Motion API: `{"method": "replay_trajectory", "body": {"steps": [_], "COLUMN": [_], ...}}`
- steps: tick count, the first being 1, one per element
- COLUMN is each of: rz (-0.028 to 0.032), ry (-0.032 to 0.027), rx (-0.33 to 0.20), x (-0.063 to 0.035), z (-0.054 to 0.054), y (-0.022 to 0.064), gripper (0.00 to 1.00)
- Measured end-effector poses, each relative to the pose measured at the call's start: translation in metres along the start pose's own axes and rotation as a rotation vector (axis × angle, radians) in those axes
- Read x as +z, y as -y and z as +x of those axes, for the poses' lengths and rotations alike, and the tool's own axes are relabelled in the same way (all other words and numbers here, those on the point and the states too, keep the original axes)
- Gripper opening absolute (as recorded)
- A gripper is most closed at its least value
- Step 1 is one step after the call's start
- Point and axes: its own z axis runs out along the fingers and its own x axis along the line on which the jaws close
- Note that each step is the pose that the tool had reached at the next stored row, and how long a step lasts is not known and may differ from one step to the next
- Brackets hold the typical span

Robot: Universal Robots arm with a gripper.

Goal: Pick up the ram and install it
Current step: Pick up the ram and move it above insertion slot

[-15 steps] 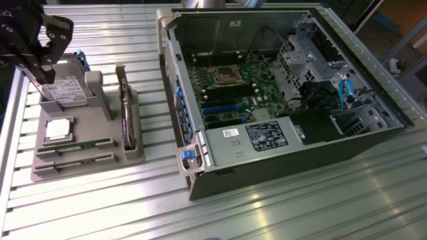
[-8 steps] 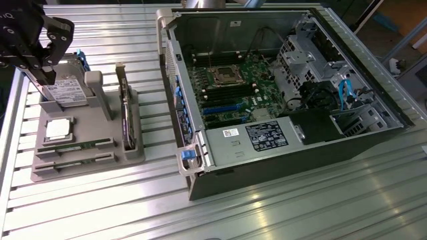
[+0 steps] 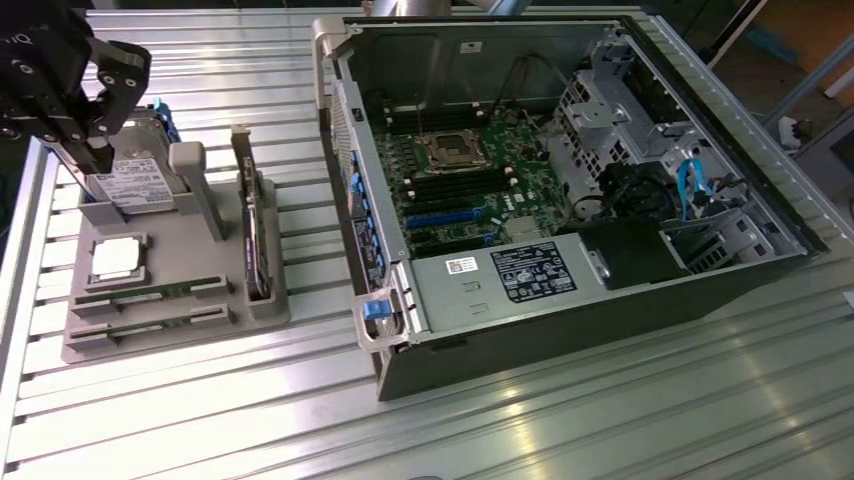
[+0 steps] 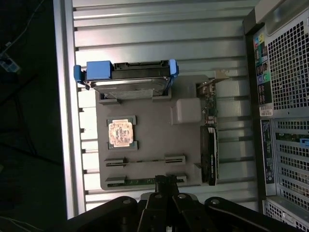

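We find one ram [image 4: 133,181], a thin green stick, seated on edge in the slot row of the grey holder [image 4: 154,140] that lies farthest from the hard drive [image 4: 128,87]. The holder has two such rows. We cannot tell whether the second one, between the ram and the processor [image 4: 120,132], holds a stick.

The gripper [image 4: 164,181] has its fingers pressed together with nothing between them. In the exterior view the gripper [image 3: 87,160] hangs above the holder, over the hard-drive end at that view's left. In the wrist view its tips line up with the ram's row.

Besides the ram, the holder carries one of each:
- One processor, lying flat in a square pocket.
- One hard drive, standing on edge, with two blue tabs [image 4: 79,73].
- One expansion card [image 4: 208,145], upright along the side nearest the computer.

The hard drive has a white label [image 3: 134,185], and we cannot read its print.

One open computer case [image 3: 574,335] lies on the ribbed metal table [image 3: 534,420], just beside the holder on the exterior view's right. Inside we see one green motherboard [image 3: 461,180]. The box in the case's near corner bears a black label [image 3: 534,272] with white print too small to read. Beside that is a small white sticker [image 3: 461,265], which we cannot read either.
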Motion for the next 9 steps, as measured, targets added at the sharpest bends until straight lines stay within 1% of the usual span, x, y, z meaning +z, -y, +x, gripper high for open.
{"method": "replay_trajectory", "body": {"steps": [4,9], "rz": [0.0000,0.0001], "ry": [0.0000,0.0000], "rx": [0.000,0.000], "x": [0.0037,0.0043], "z": [0.0001,0.0001], "y": [0.0002,0.0002], "gripper": [0.11,0.11]}}
